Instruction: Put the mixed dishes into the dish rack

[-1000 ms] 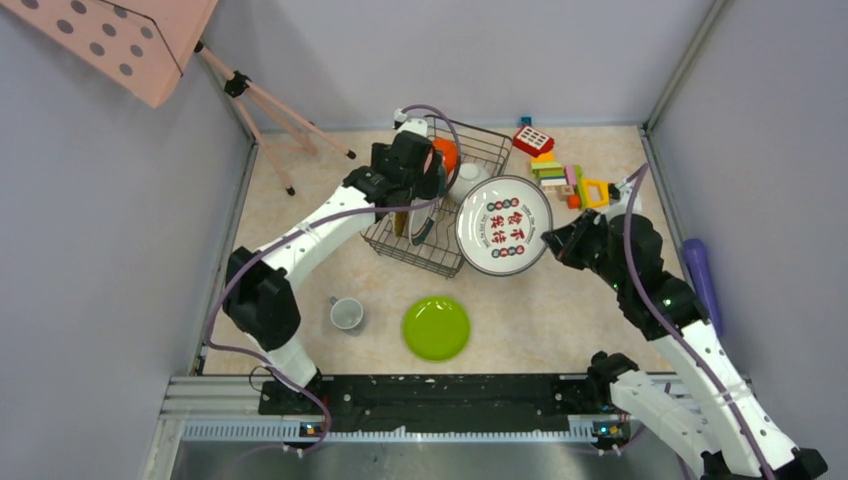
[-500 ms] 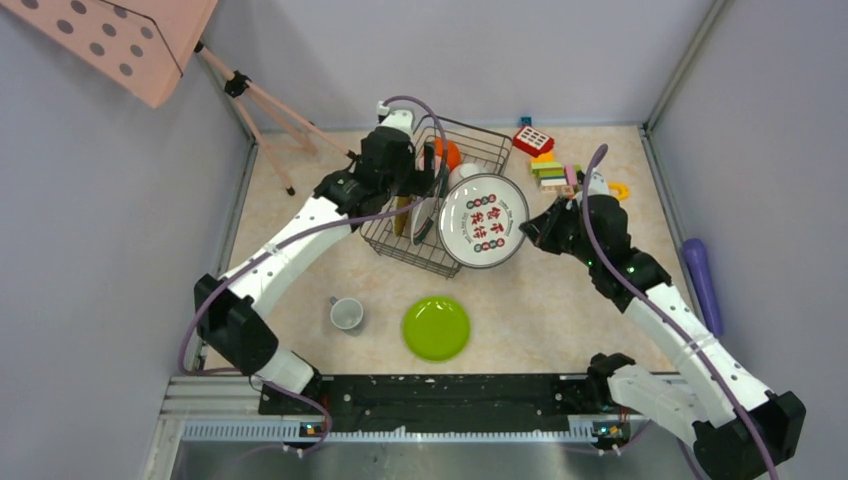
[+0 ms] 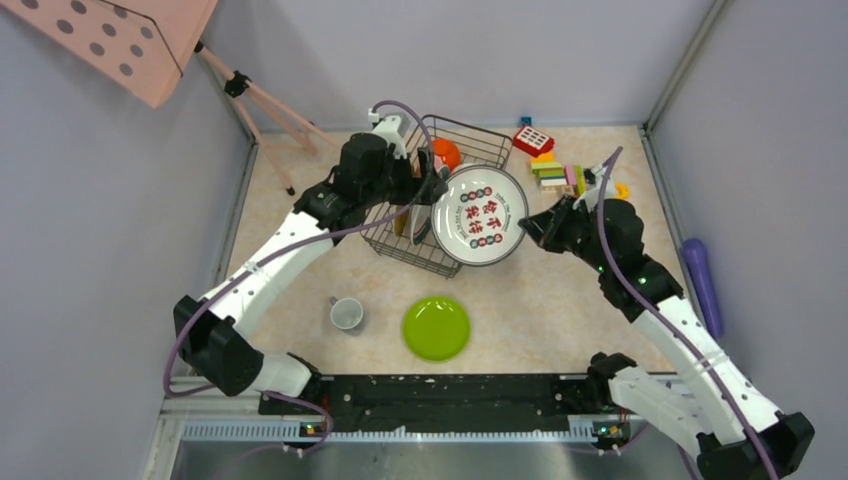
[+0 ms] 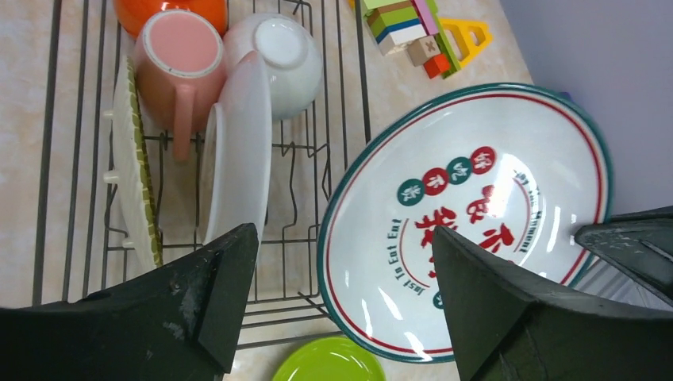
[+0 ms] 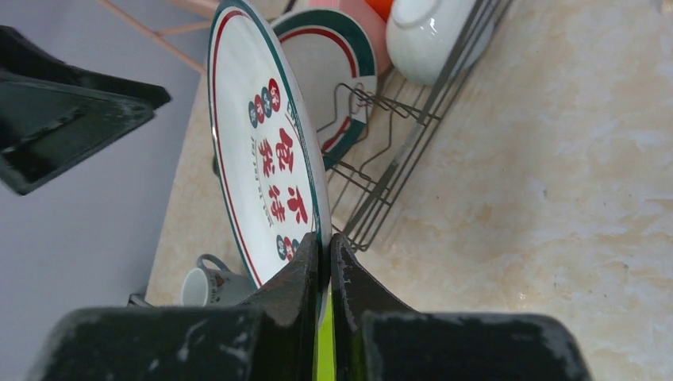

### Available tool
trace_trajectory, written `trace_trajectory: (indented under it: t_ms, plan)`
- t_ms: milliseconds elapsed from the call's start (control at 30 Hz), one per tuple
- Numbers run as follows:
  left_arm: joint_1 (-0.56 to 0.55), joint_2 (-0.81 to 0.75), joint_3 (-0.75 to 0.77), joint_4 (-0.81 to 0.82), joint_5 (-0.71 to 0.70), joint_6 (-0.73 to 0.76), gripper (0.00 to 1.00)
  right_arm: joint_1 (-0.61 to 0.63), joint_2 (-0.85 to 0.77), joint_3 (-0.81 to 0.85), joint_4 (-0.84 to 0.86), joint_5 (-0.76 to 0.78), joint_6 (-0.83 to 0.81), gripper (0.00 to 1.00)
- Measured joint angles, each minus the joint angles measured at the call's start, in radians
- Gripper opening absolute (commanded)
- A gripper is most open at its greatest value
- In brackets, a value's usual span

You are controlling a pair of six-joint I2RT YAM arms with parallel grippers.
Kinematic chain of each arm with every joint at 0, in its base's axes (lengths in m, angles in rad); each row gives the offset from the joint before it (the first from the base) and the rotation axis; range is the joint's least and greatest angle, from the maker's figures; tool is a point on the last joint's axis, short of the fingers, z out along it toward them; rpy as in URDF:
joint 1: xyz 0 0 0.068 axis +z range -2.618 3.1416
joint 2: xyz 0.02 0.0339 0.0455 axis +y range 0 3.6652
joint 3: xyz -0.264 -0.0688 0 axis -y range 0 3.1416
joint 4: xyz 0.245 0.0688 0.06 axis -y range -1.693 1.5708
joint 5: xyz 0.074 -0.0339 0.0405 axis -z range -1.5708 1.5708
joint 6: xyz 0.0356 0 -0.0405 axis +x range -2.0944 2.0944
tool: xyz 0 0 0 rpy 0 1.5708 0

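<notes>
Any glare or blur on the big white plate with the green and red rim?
Left wrist view: bright glare streaks on the large white plate with green-red rim, lettering readable. Right wrist view: the right hand pinching its rim looks dark and soft. Top view: even light, faint sheen on the lime-green plate.

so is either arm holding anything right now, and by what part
The right jaws pinch the big white plate by its rim, on the edge nearest that arm. The left jaws stand open, holding nothing.
</notes>
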Motion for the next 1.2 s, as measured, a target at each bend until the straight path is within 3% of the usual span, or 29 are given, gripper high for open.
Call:
trace_trajectory:
  t_ms: [133,200,300,467,567,700,767,867,900,1100,1200]
  plan:
    - [0.000,0.000,-0.004,0.006,0.039,-0.011,0.84,0.000,-0.065,0.000,0.026,-0.032,0.000,0.00]
    - [0.000,0.000,-0.004,0.010,0.051,-0.014,0.80,0.000,-0.082,0.000,0.038,-0.053,0.000,0.00]
    - [0.000,-0.001,-0.006,0.019,0.065,-0.018,0.60,0.000,-0.087,0.000,0.038,-0.080,0.001,0.00]
    - [0.000,-0.010,-0.021,0.040,0.117,-0.027,0.11,0.000,-0.087,0.000,0.035,-0.096,0.003,0.00]
    - [0.004,-0.039,-0.050,0.046,0.144,-0.021,0.00,-0.004,-0.088,0.000,0.028,-0.072,0.009,0.00]
    - [0.002,-0.090,-0.067,0.047,0.177,-0.021,0.00,-0.011,-0.084,0.000,0.028,-0.039,0.015,0.01]
    - [0.002,-0.101,-0.069,0.054,0.177,-0.023,0.00,-0.011,-0.076,0.001,0.037,-0.037,0.019,0.07]
    - [0.003,-0.103,-0.077,0.064,0.177,-0.029,0.00,-0.011,-0.055,0.001,0.040,-0.027,0.025,0.48]
    - [0.002,-0.103,-0.082,0.070,0.177,-0.031,0.00,-0.011,-0.045,0.001,0.040,-0.023,0.030,0.57]
    - [-0.040,-0.084,-0.086,0.073,0.071,-0.021,0.00,-0.005,-0.011,0.011,0.025,0.027,0.029,0.91]
    - [-0.088,-0.065,-0.081,0.071,-0.028,-0.003,0.00,-0.005,-0.011,0.023,0.007,0.065,0.029,0.98]
